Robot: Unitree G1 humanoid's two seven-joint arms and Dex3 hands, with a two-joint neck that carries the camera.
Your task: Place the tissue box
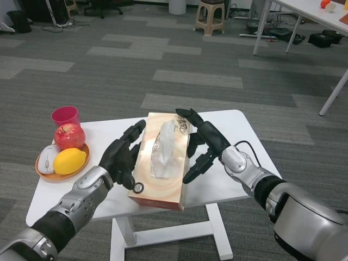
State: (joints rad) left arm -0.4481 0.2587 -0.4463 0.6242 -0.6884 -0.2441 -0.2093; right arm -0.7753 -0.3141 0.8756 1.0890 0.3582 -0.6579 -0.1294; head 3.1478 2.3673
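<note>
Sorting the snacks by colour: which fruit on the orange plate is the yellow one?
The lemon, lying at the front of the orange plate. The red apple sits behind it, toward the pink cup.

Tissue box (163, 182): peach-orange with white tissue. Bench (228, 179): white. Plate (43, 173): orange, carrying red apple (69, 136) and yellow lemon (70, 161); cup (66, 116): pink.

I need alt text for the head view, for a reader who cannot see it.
Two black robot hands, left hand and right hand, hold a tissue box by its long sides over a white table. At the left stand an orange plate of fruit and a pink cup.
</note>
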